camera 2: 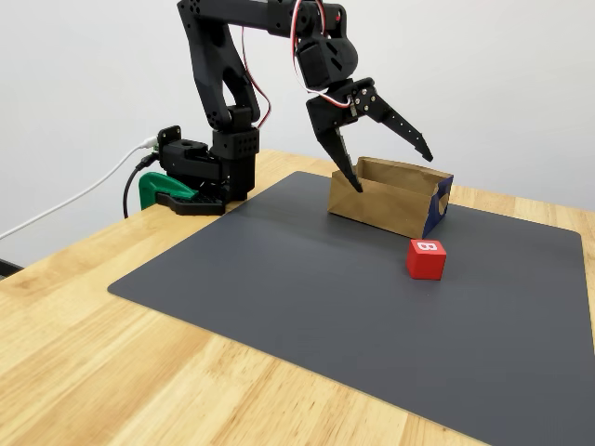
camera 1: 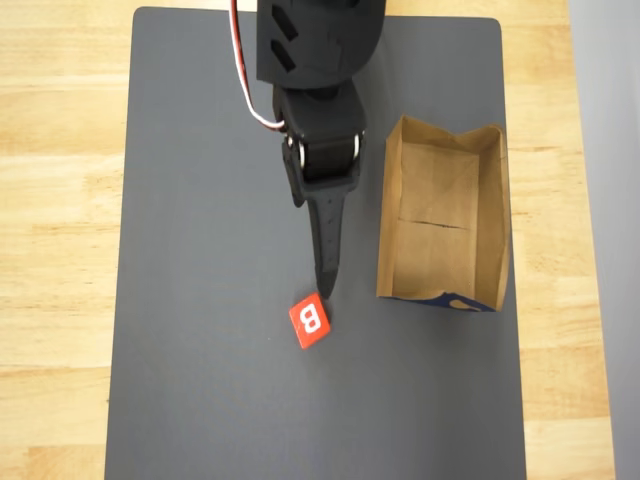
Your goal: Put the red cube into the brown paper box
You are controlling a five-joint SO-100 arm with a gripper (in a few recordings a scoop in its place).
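Observation:
The red cube (camera 1: pixel 309 321) (camera 2: pixel 427 259) lies on the dark grey mat with a white "B" on its top face. The brown paper box (camera 1: pixel 440 200) (camera 2: pixel 381 200) stands empty on the mat, its dark blue patch on the end nearest the cube. In the overhead view the cube sits just left of and below that end. My gripper (camera 1: pixel 325 270) (camera 2: pixel 391 171) hangs open in the air, its fingers spread wide and holding nothing. Seen from above, its tip ends just short of the cube, left of the box. In the fixed view it is raised well above the mat.
The grey mat (camera 1: pixel 200 300) (camera 2: pixel 279 279) covers most of the wooden table (camera 1: pixel 50 200) (camera 2: pixel 112 372). The arm's base and a green clamp (camera 2: pixel 163 190) sit at the table's back left edge in the fixed view, with cables trailing off.

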